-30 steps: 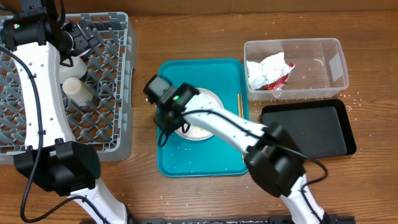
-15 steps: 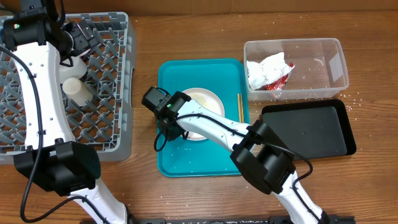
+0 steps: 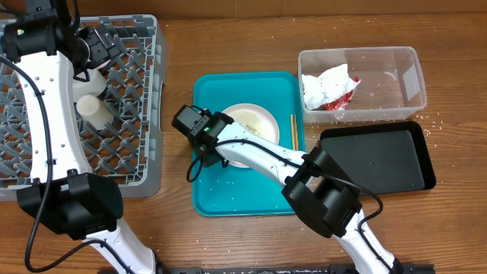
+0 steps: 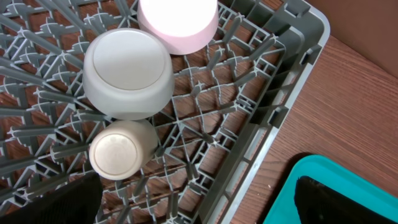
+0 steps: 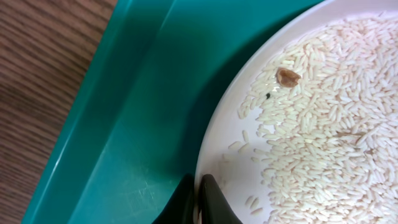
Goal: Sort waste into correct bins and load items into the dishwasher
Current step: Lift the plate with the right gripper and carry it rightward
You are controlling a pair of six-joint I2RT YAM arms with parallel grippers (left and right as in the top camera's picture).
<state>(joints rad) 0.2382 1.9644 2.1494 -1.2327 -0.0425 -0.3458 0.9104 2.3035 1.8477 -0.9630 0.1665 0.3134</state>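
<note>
A white plate scattered with rice grains sits on the teal tray. My right gripper is at the plate's left edge. In the right wrist view the right gripper is shut on the plate, one finger on each side of its thin rim, above the tray floor. My left gripper hangs open over the grey dish rack. In the left wrist view its fingertips are spread wide over the rack with nothing between them.
The rack holds a white bowl, a pink cup and a beige cup, all upside down. Two chopsticks lie on the tray's right side. A clear bin holds a crumpled wrapper; a black bin lies below it.
The right gripper slid to the plate's left edge and closed on its rim. The left arm has stayed still.
</note>
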